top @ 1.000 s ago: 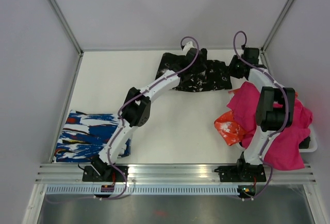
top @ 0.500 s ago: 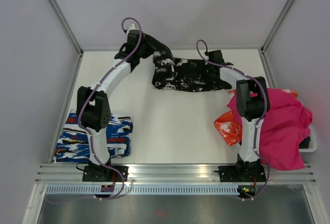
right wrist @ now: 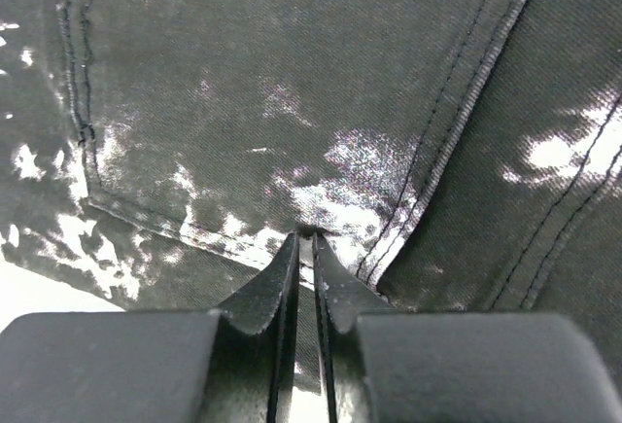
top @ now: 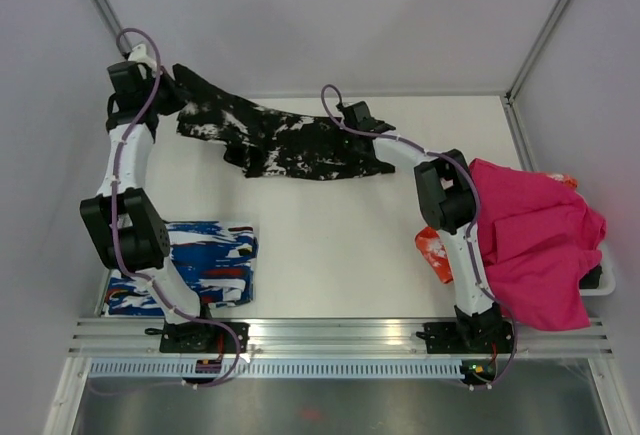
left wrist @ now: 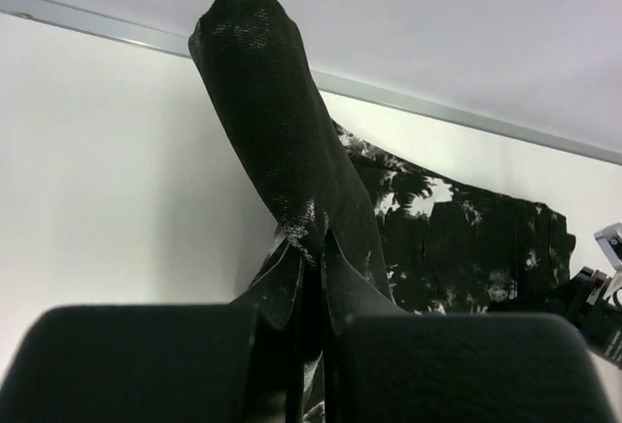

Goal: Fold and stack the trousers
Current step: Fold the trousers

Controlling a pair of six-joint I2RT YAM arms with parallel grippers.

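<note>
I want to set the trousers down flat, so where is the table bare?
Bare tabletop lies centre, between the trousers, the streaked folded garment and the orange item. The right side is crowded by magenta cloth.

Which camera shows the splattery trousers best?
The top view: it shows the trousers whole, end to end. The left wrist view shows only a pinched bit sticking up and one far part. The right wrist view shows just a close patch with seams and white splatter.
</note>
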